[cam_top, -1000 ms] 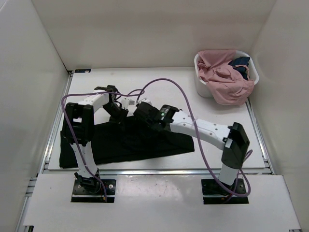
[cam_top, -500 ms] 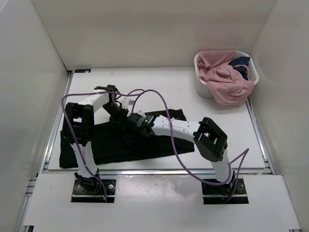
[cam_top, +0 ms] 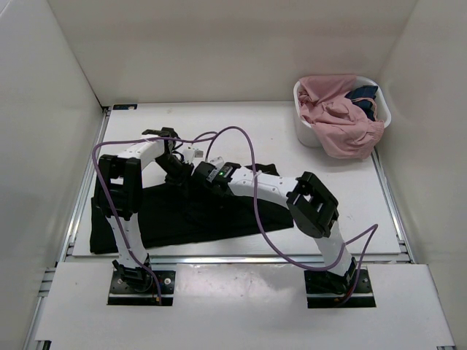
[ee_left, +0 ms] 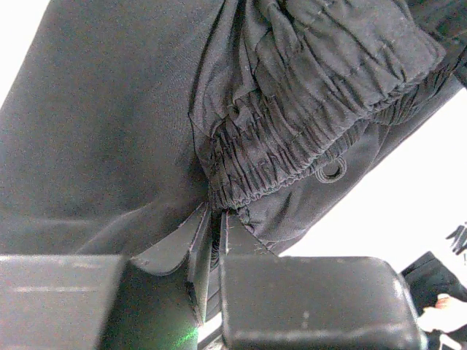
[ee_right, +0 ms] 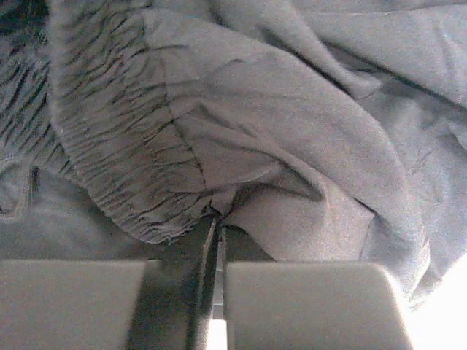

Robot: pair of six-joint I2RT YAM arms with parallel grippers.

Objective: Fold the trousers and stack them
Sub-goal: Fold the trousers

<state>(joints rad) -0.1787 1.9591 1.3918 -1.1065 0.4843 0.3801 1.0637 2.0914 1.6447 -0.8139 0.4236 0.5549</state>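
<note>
Two garments fill the white basket (cam_top: 306, 133) at the far right corner of the table (cam_top: 241, 117): a pink garment (cam_top: 341, 125) spilling over the rim and a small dark blue garment (cam_top: 363, 94) tucked behind it. Both are well apart from the arms. Purple cables (cam_top: 235, 129) loop over the work area. The right arm (cam_top: 270, 191) stretches leftward across the cloth, so from above I cannot see either set of fingertips.

The top camera gives me the layout only. The left gripper (cam_top: 176, 176) and right gripper (cam_top: 198, 178) sit just beside each other at the far edge of the trousers (cam_top: 175, 219).

The wrist cameras show the grips. On the left wrist view, the left gripper (ee_left: 214, 219) is clenched, with a thin fold of the trousers pinched between its fingers, right under a gathered elastic band (ee_left: 292, 138). A small cord loop (ee_left: 332, 172) hangs below that band, with white table beyond it. On the right wrist view, the right gripper (ee_right: 217, 220) is also clamped tight, and a ridge of cloth runs into the seam between its fingers, next to more gathered elastic.

The trousers lie flat on the near-left part of the table, a long black band running left to right, with a smaller dark patch showing past the right arm. The fabric is matte and soft. It is smooth where it lies spread out and bunched into rumpled folds near the two grippers.
</note>
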